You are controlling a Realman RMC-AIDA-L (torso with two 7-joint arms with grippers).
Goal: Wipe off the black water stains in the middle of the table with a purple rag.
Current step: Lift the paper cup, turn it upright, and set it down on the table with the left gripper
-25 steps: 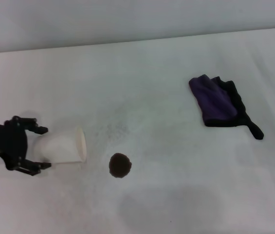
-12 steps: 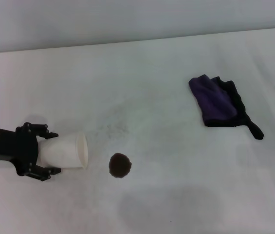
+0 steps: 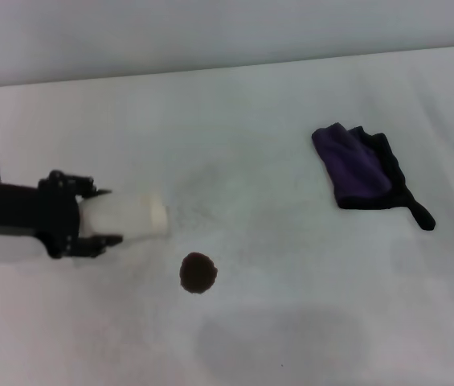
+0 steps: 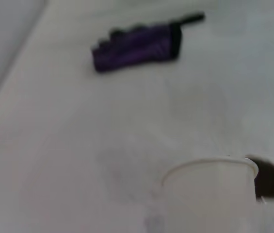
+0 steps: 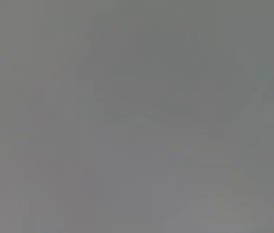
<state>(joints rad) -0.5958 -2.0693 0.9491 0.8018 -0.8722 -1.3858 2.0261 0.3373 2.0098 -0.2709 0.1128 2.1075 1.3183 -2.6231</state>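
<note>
Wipe not started. Black water stains (image 3: 198, 273) still a solid round blot mid worktop (image 3: 275, 185), untouched. Purple rag (image 3: 361, 168) lies well apart on the right side, loosely folded, nobody holding it. Its long axis runs from the far end toward the near-right, thin black tail trailing off the near-right corner.

Left hand (image 3: 92, 217) is at the left, pinching a white paper cup (image 3: 126, 217) by its base; cup on its side, mouth pointing right toward the blot, looks lifted off the surface.

Right hand not in view; its wrist view shows only blank grey.

Left to do: park the cup, fetch the rag, scrub the blot
</note>
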